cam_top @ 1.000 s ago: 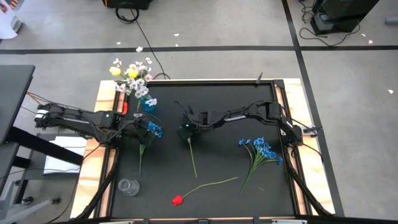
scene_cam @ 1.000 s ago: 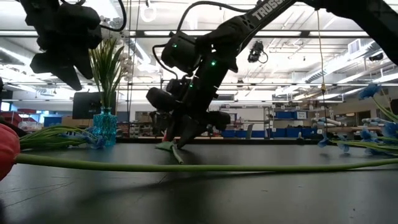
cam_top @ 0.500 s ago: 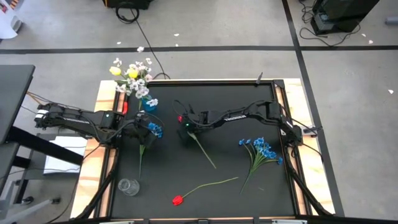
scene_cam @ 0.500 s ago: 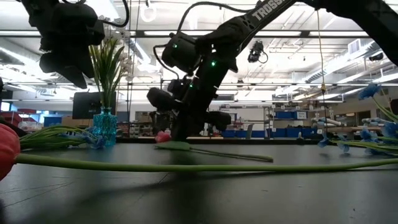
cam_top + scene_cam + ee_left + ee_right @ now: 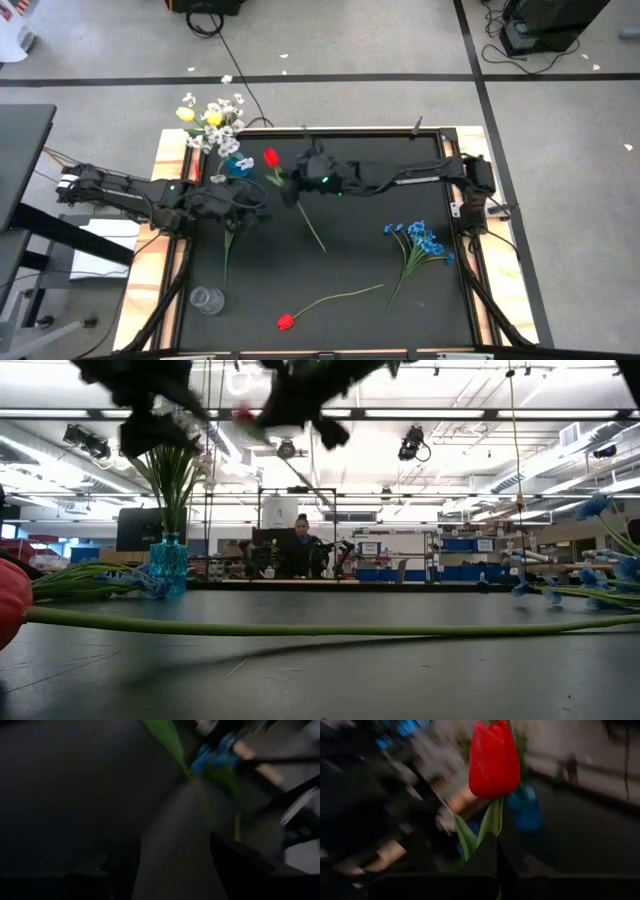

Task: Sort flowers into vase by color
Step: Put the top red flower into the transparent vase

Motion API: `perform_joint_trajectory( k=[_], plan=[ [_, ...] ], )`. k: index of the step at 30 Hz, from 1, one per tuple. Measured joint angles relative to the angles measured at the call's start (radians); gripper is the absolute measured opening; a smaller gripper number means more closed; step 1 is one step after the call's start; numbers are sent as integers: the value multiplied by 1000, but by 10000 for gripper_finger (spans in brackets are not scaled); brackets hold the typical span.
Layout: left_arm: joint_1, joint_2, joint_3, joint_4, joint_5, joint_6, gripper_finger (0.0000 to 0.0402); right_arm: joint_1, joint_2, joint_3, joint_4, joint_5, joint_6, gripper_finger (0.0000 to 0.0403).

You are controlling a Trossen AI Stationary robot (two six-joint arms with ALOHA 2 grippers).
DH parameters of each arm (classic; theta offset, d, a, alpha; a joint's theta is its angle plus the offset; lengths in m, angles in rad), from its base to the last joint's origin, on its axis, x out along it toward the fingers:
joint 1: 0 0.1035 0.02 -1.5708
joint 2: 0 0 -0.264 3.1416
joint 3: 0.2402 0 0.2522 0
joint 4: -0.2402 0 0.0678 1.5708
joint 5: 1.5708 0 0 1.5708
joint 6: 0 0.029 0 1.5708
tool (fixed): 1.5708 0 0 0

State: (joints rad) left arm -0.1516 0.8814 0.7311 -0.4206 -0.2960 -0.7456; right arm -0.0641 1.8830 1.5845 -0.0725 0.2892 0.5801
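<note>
Near the blue vase (image 5: 238, 167), the right tool (image 5: 291, 186) is clamped on a red tulip (image 5: 271, 158); the left tool (image 5: 252, 205) gapes wide.

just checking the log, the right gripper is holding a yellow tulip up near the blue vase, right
Not quite: the tulip in the right gripper is red, not yellow, as the right wrist view shows. It is held up near the blue vase, as you said.

Table (image 5: 350, 260): vase (image 5: 238, 166) at far left corner, holding a bunch of flowers (image 5: 212, 120). Glass jar (image 5: 207, 299) at near left corner. One tulip (image 5: 325, 304) lying near the front edge, right of the jar. Spray of blossoms (image 5: 418, 243) lying at right. Second spray (image 5: 235, 222) lying at left, between vase and jar. Another tulip (image 5: 290, 190) raised just right of the vase.
</note>
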Motion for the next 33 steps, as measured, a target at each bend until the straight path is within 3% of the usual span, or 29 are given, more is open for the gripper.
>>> perform_joint_trajectory(
  k=[7,15,21,25,33],
  plan=[
    [34,1,0,354,-78,205,242,-7,-147,2,132,-73,-184,3],
    [48,83,0,761,-55,428,242,-1,-171,2,333,-290,-254,3],
    [26,127,0,900,-22,451,234,13,-171,2,331,-316,-296,3],
    [13,128,0,896,-39,451,193,13,-171,2,332,-351,-296,3],
    [1,128,0,895,-59,454,59,14,-171,2,334,-377,-295,3]
  ],
)
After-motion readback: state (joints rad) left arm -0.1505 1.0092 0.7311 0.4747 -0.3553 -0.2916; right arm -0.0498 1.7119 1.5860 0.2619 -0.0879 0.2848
